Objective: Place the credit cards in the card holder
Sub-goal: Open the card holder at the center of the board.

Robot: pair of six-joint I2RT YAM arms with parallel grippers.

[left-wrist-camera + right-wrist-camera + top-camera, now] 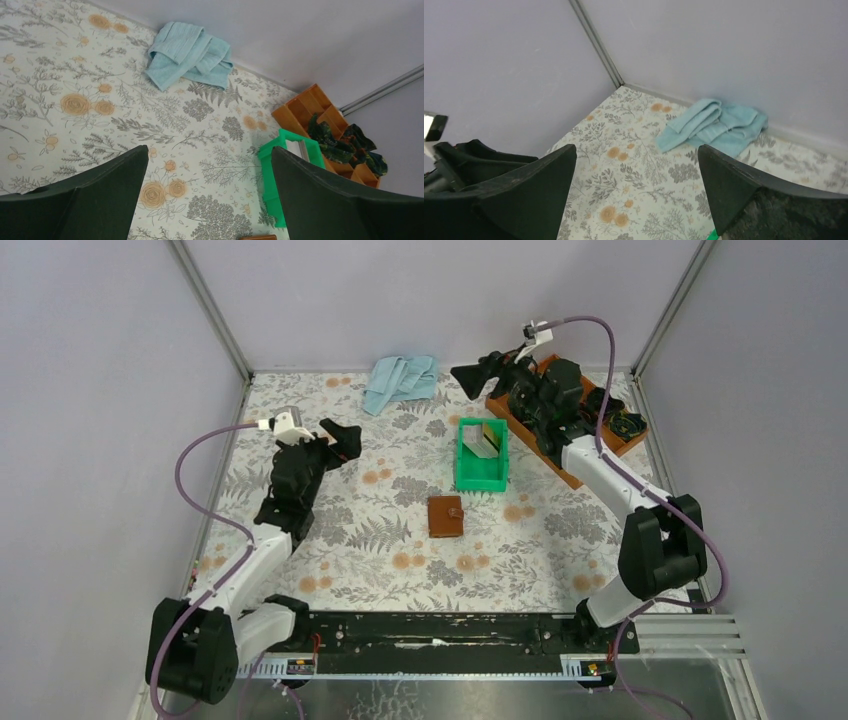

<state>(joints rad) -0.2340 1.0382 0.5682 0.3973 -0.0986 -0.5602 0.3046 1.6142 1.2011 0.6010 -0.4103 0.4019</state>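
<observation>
The left pincer (209,149) has fingers (100,195) of matt black plastic, faintly grainy. Ahead of it a soft, ribbed light-blue cloth towel (187,55) lies on the matt, floral-printed table cover (75,65). To its right are a smooth, glossy green plastic bin (277,175) and a satin orange-brown wooden tray (300,107). The card holder (445,515), right of the pincer and nearer the arm bases, looks like smooth brown leather.

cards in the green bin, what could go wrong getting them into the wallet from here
The credit cards lean together inside the narrow green bin; its walls could block a clean grasp, or several cards could lift at once. The card holder lies closed and loose on the table, so it may slide when opened.
</observation>
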